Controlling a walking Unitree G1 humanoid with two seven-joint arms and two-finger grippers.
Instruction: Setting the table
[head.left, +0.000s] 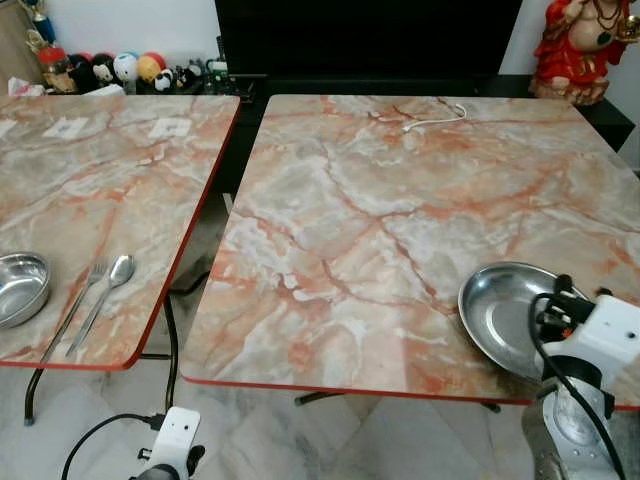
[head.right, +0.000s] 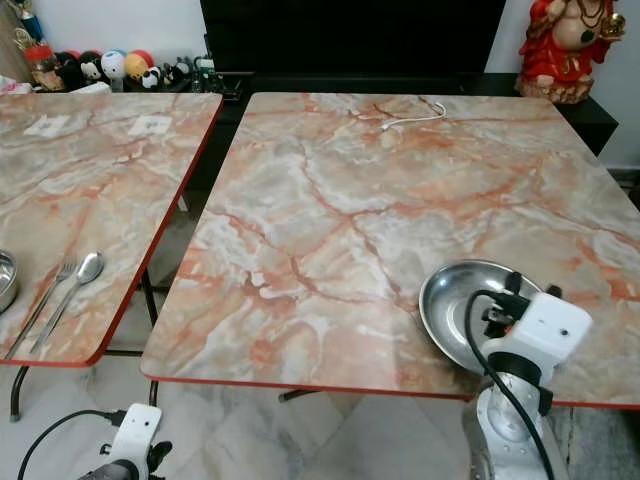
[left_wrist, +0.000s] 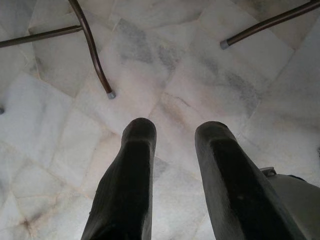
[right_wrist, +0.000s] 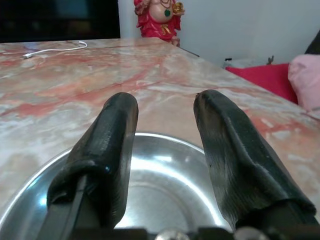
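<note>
A shallow steel plate (head.left: 505, 315) lies near the front right edge of the right marble table (head.left: 400, 220). My right gripper (right_wrist: 165, 102) hovers well above it, open, both black fingers (right_wrist: 117, 130) spread above the plate's hollow (right_wrist: 165, 190) with nothing between them. On the left table (head.left: 100, 190) a steel bowl (head.left: 20, 285) rests at the front edge, with a fork (head.left: 80, 295) and a spoon (head.left: 110, 285) side by side to its right. My left gripper (left_wrist: 177, 130) hangs low, open, over the floor between the tables.
A white cable (head.left: 435, 118) lies at the far side of the right table. A red figurine (head.left: 580, 45) and a row of small toys (head.left: 120, 70) stand behind the tables. Table legs (left_wrist: 95, 55) stand on the marble floor near my left gripper.
</note>
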